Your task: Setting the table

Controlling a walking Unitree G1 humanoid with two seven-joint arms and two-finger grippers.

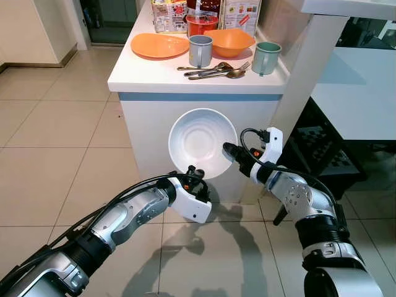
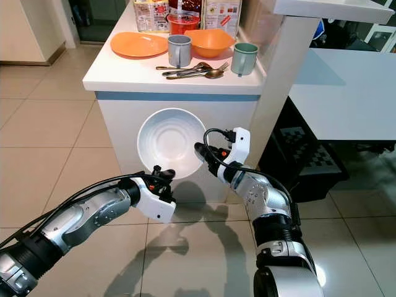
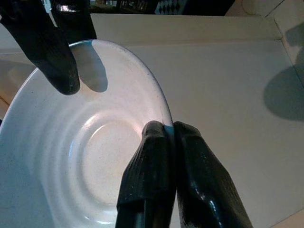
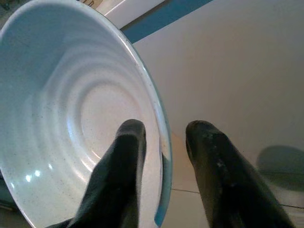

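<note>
The white tabletop (image 1: pixel 145 71) stood ahead on its white cabinet, a blue band running under its front edge. On it, toward the robot's left, lay an orange plate (image 1: pixel 159 45), flat and bare. Just beside that stood a grey mug (image 1: pixel 200 51), upright. Behind the mug sat an orange bowl (image 1: pixel 230 41), and further right a green mug (image 1: pixel 266 57), also upright. Between the two mugs, near the front edge, lay a cluster of cutlery (image 1: pixel 213 70), spoons and a fork touching one another. At the back stood a red container (image 1: pixel 202 23) among printed cartons (image 1: pixel 169 15). Below, the beige tiled floor (image 1: pixel 55 142) spread out.
</note>
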